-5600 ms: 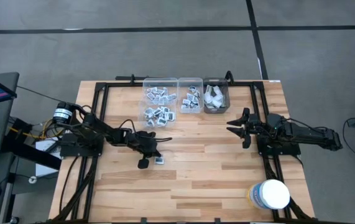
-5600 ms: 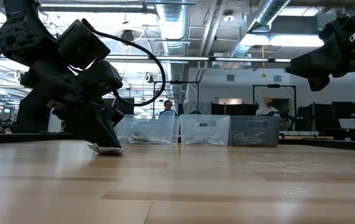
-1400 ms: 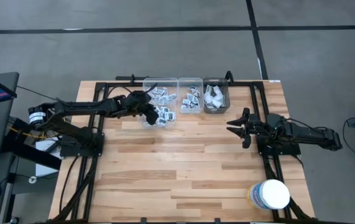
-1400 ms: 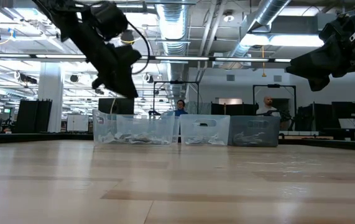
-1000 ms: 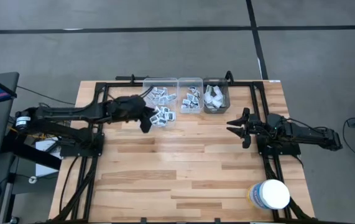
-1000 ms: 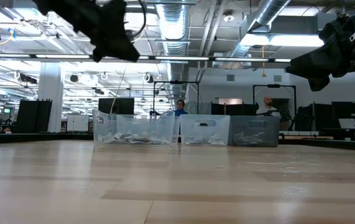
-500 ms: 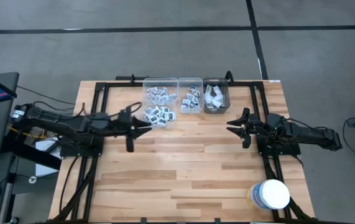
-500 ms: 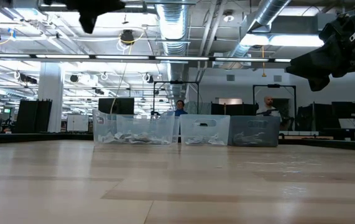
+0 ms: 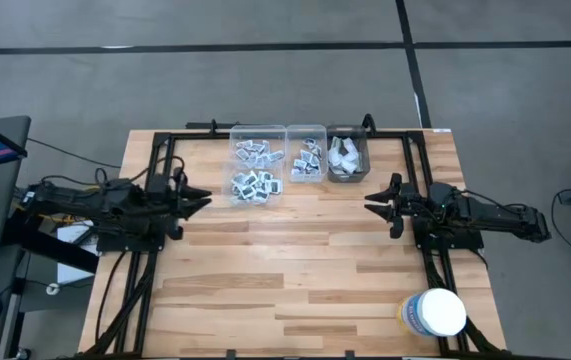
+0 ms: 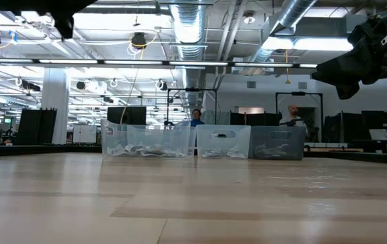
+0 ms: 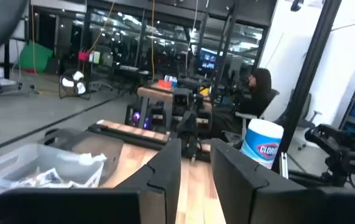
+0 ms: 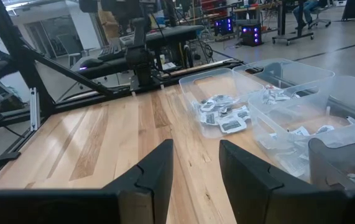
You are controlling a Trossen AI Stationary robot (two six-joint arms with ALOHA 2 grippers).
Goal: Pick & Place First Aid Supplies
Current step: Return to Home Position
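The first aid supplies lie in three clear bins and one dark bin at the table's far edge: small square packets [image 9: 253, 182] in the two left bins [image 9: 237, 160], more packets [image 9: 307, 160] in the middle bin, pale white wrappers [image 9: 342, 158] in the right bin. The right wrist view shows the packets [image 12: 224, 115] too. My left gripper [image 9: 193, 200] hovers open and holds nothing, left of the bins near the table's left edge; its fingers [image 11: 165, 168] frame only air. My right gripper [image 9: 377, 206] waits open over the right side of the table, its fingers [image 12: 158, 168] apart, pointing toward the table's left.
A big white round tub [image 9: 435, 312] stands at the near right corner, also seen in the left wrist view [image 11: 261, 140]. Black frame rails [image 9: 165, 160] run along the table's left, right and far sides. Bare wood [image 9: 285, 260] fills the middle and near part. People sit in the room behind [image 10: 292, 116].
My left gripper has drawn back from beside the left bins toward the table's left edge, tipping up from slanting downward to about level. It carries nothing. The packets in the bins have kept their places.
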